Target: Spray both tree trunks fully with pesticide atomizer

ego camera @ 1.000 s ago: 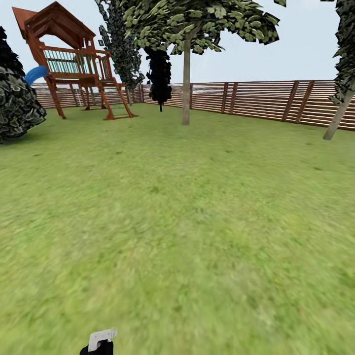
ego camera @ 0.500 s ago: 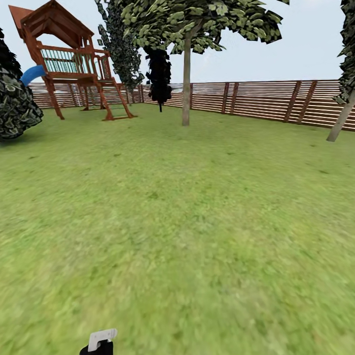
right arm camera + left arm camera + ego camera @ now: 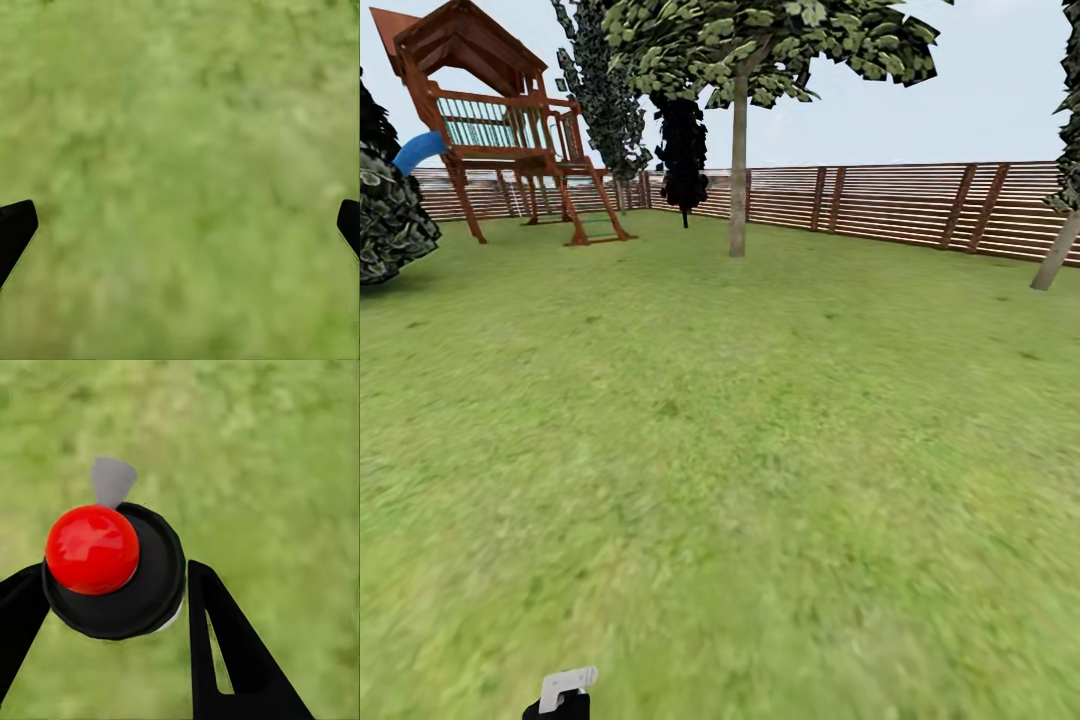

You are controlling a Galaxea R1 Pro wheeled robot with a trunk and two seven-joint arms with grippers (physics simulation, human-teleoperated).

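Carrying the atomizer (image 3: 112,570), clamped between the fingers of the left gripper (image 3: 112,607), low at the head view's bottom edge over the grass (image 3: 760,480). Rolling forward: nearest trunk (image 3: 738,170) and fence (image 3: 880,200) shifting slightly against a second ago. Well short of spraying range. Right gripper (image 3: 180,225) spread wide, empty. No writing readable anywhere.

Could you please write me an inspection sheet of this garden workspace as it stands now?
Surface: green grass floor.
Job's things: atomizer, red-capped, between the left gripper fingers; tree trunk ahead, second trunk far right; no mist seen.
Clutter: nothing seen.
Grippers: left shut on atomizer; right gripper open over grass.
Cables: nothing seen.
Surroundings: wooden playset, slatted fence, dark bush.
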